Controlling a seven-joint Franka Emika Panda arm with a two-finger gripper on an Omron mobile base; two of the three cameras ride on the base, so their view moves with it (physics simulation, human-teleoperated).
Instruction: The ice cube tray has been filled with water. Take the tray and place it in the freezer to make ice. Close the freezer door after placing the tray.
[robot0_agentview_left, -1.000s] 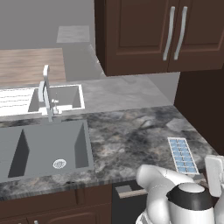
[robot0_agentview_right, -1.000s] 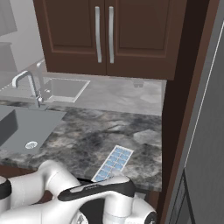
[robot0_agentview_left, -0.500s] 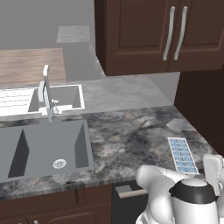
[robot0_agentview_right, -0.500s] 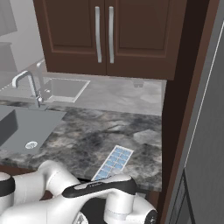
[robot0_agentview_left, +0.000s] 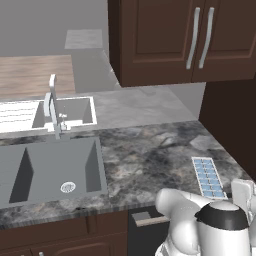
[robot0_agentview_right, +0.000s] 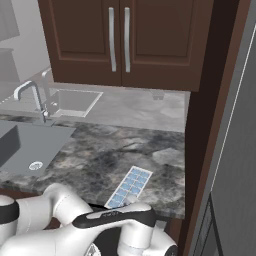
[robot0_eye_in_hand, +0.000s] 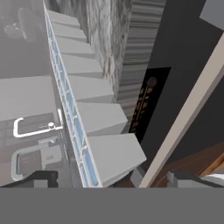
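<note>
The ice cube tray (robot0_agentview_left: 208, 176) lies flat on the granite counter near its right front corner, its pale blue water cells (robot0_agentview_right: 131, 185) showing. In the hand view the tray (robot0_eye_in_hand: 83, 109) runs edge-on from the top down to the bottom, white cell walls on one side and a thin blue strip along its rim. My gripper (robot0_eye_in_hand: 114, 177) is open, its dark fingertips (robot0_eye_in_hand: 41, 177) set wide apart, and the tray's near end sits between them. A dark grey fridge front (robot0_agentview_right: 235, 150) fills the right edge; I cannot tell which door it is.
A grey double sink (robot0_agentview_left: 50, 167) with a tall faucet (robot0_agentview_left: 52, 105) takes up the counter's left. Dark wood wall cabinets (robot0_agentview_left: 195, 40) hang above. A dark wood panel (robot0_agentview_right: 205, 125) stands between the counter and the fridge. My white arm (robot0_agentview_right: 60, 220) crosses the front edge.
My arm has shifted slightly at the counter's front edge. The tray lies where it was.
</note>
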